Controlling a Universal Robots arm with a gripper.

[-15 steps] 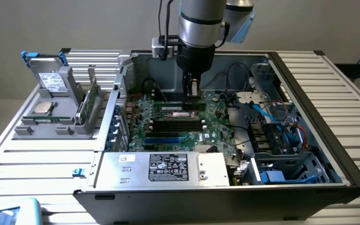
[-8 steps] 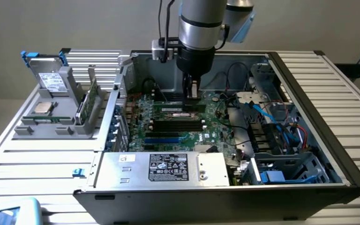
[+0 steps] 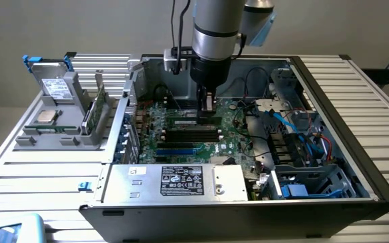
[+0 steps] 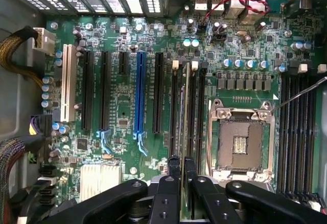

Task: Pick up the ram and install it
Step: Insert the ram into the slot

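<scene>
An open computer case [image 3: 331,96] holds the motherboard [image 4: 122,106]. Reaching inside, the gripper [image 4: 182,166] is clamped narrowly on the ram [image 4: 184,106], which stands on edge along a memory slot just beside the socket [image 4: 240,144]. Whether the ram is seated cannot be told.
</scene>
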